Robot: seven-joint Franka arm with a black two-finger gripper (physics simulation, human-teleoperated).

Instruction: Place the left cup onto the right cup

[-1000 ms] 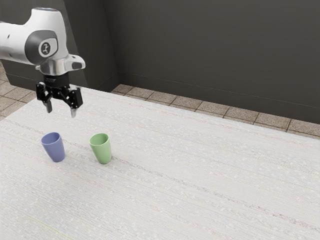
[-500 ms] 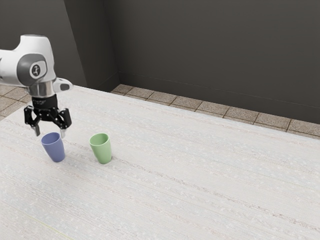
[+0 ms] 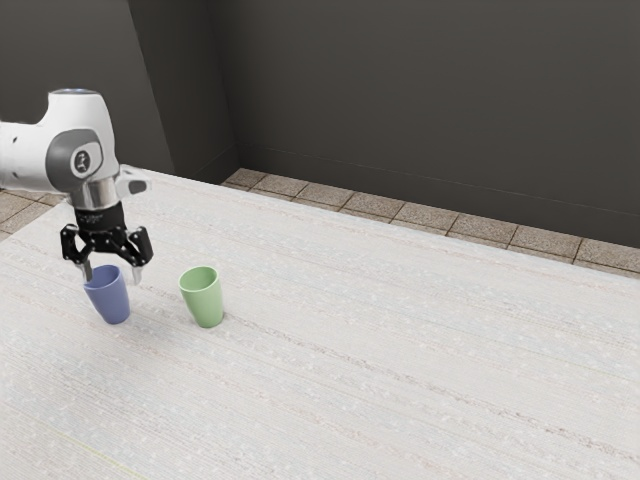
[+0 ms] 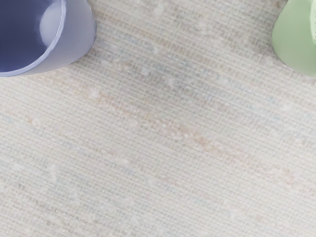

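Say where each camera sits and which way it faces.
Exterior view: beside the table, facing across it; shows the arm and open gripper over the blue cup.
Wrist view: on the hand, looking down at the table between the cups.
Both share the blue cup, the green cup and the table.

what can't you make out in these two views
1. Wrist view: blue cup and green cup are each cut off by the picture's edge.
2. Exterior view: the gripper sits right at the blue cup's rim; whether it touches the cup is too small to tell.
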